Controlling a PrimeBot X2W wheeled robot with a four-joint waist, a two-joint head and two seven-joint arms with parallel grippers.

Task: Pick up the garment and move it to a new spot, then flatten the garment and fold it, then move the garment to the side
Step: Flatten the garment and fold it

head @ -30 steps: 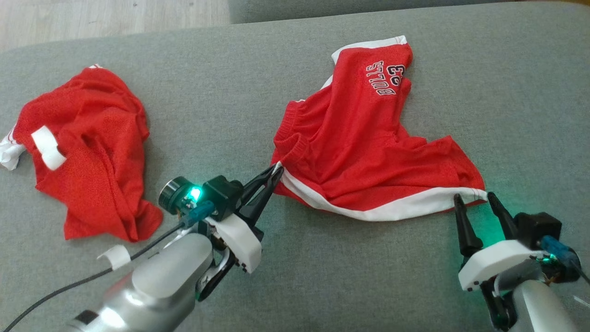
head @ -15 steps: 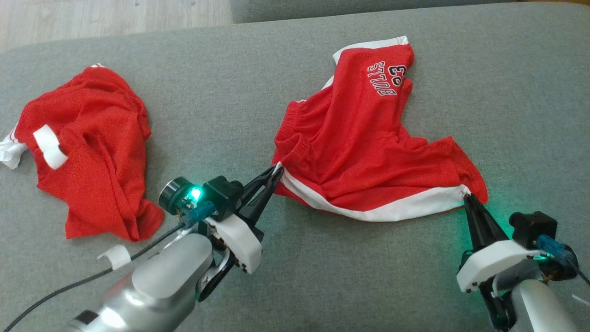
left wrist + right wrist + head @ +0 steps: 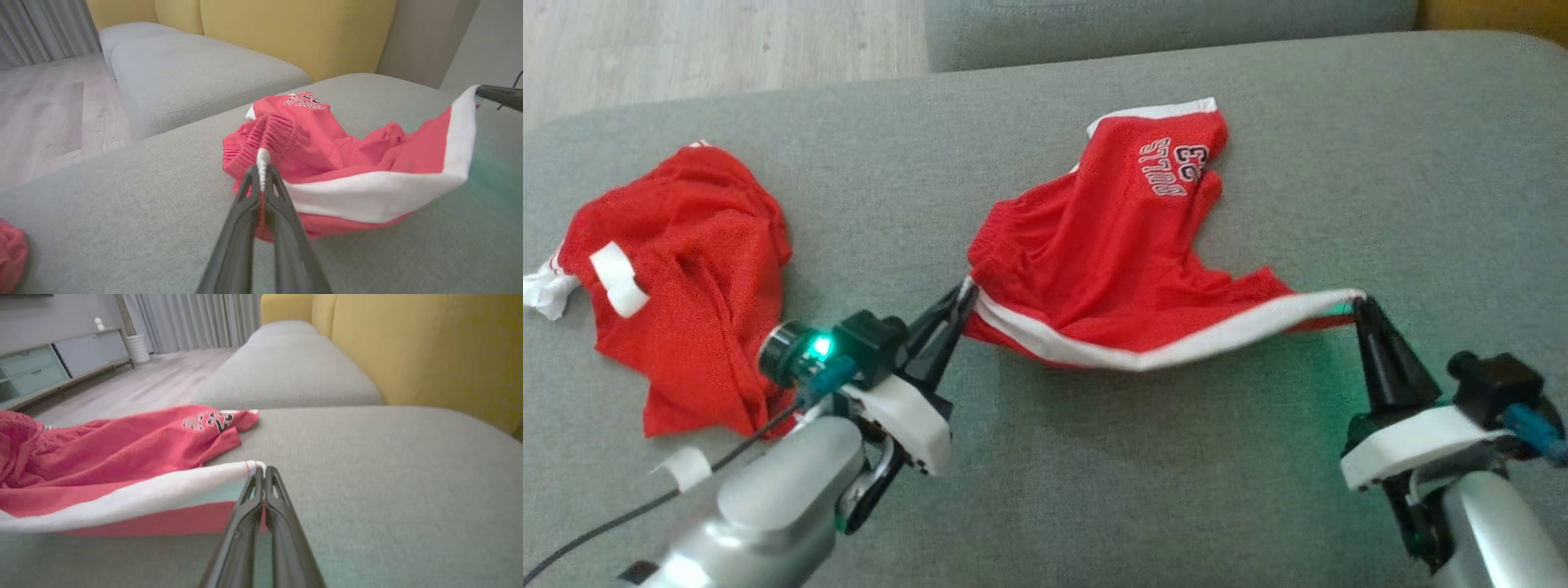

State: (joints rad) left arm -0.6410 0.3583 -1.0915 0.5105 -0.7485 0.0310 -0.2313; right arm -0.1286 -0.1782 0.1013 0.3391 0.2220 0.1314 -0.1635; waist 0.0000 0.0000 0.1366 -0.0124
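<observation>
On the left, the left gripper (image 3: 962, 292) is clamped on the bunched waistband corner of the red shorts (image 3: 1094, 253). The shorts lie mid-cushion on the grey sofa (image 3: 1094, 474) with their near white-trimmed edge raised, and a hard pull could drag that bite free. On the right, the right gripper (image 3: 1356, 304) is closed on just the hem tip. It seems a thin hold, and is the likelier to slip. Both forearms reach in low from the near side, fingers angled toward each other, with the edge sagging between them.
</observation>
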